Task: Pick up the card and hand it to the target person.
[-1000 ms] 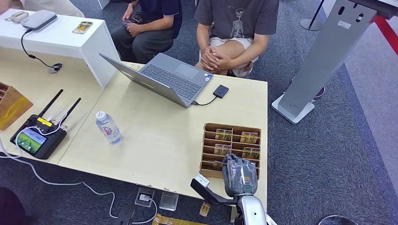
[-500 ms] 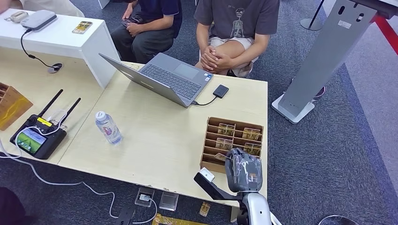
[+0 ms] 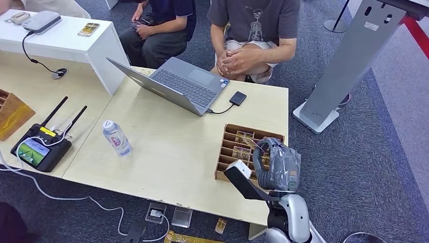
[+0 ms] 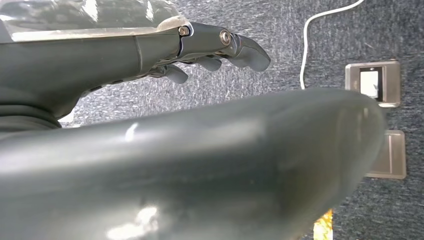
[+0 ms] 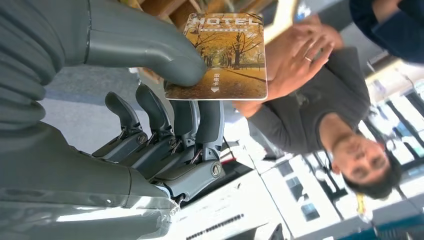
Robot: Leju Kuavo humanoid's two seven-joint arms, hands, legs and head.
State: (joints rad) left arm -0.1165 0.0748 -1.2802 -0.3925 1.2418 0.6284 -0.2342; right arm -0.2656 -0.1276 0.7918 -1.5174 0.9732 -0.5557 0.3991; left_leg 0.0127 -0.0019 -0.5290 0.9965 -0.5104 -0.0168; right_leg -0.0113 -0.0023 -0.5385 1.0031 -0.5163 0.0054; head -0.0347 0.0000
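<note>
- The right hand (image 5: 150, 130) pinches a hotel key card (image 5: 220, 55) between its thick thumb and its dark fingers; the card is above the wooden card rack (image 3: 230, 152) at the near right corner of the bench (image 3: 167, 147).
- The step in hand looks like the carry toward the person in the grey T-shirt (image 3: 253, 25), who sits beyond the laptop (image 3: 182, 83). To do it well, keep the pinch firm on the card's near half so the far half stays free to be taken.
- Carry it high enough to pass over the rack and the laptop, and offer it toward the person's clasped hands (image 3: 235, 61).
- The left hand (image 4: 210, 55) hangs over the carpet with fingers loosely apart, holding nothing.
- In the head view the card is only a thin edge at the right hand's fingers, hard to make out.
- Which person is the target I cannot tell; a second person in dark clothes (image 3: 162, 25) sits just beside.
</note>
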